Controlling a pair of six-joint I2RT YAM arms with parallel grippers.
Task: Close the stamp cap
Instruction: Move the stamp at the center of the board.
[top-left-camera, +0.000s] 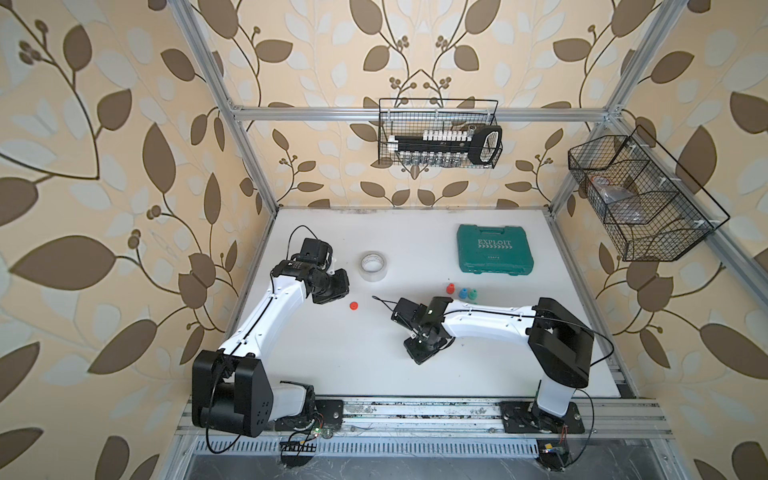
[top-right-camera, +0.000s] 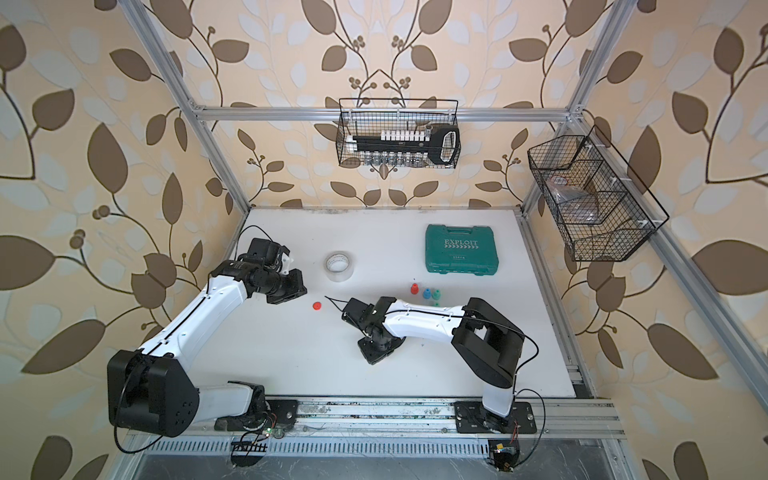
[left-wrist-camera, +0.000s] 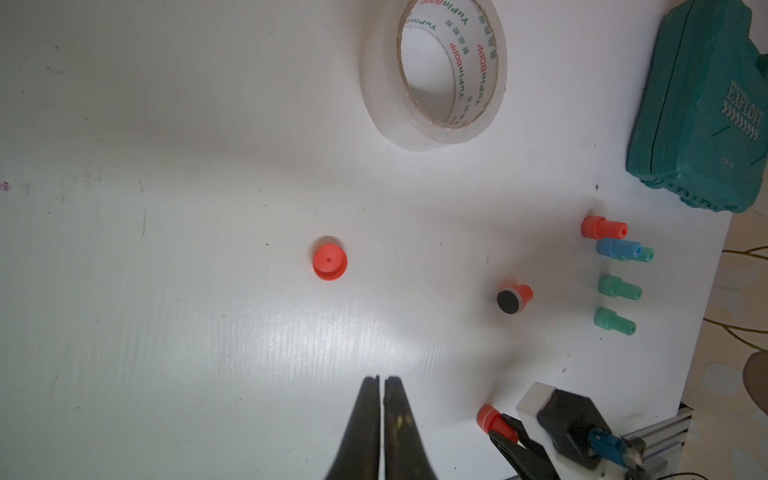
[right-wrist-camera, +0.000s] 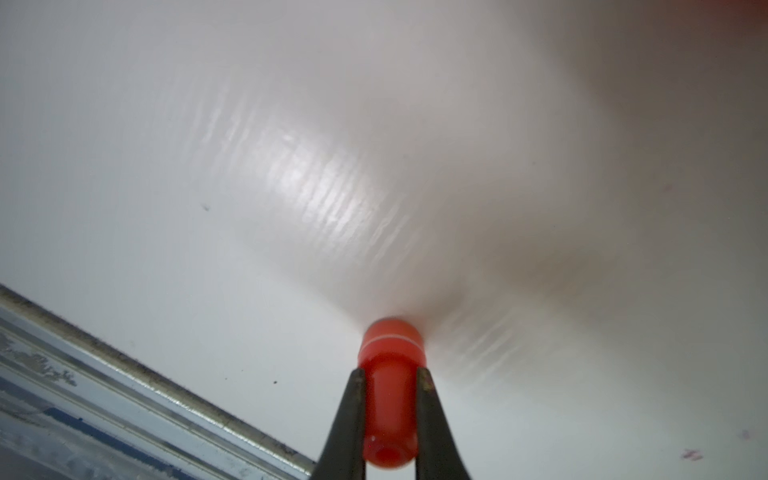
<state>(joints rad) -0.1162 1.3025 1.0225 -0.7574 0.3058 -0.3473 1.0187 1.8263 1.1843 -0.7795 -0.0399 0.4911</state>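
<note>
Right hand (right-wrist-camera: 390, 374) pinches a red stamp (right-wrist-camera: 390, 353) by its narrow handle, with a finger closed on each side. The stamp's long axis runs in line with the fingers. Its wide end sits out past the tips and is aimed down at the bench (top-left-camera: 340, 365). Whether it touches the surface I cannot tell. Left hand (left-wrist-camera: 381, 380) has its fingers almost together with nothing between them, over bare bench left of centre. The red cap (left-wrist-camera: 329, 259) sits alone just beyond it, hollow side up, with open white surface all round. Between the cap and a row of standing coloured stamps (left-wrist-camera: 619, 286), an uncapped stamp (left-wrist-camera: 514, 297) lies on its side. Its black pad faces the left edge and its handle points toward the row. A tape roll (top-left-camera: 373, 266) lies toward the back edge, and a green case (top-left-camera: 494, 248) sits near the back right corner.
</note>
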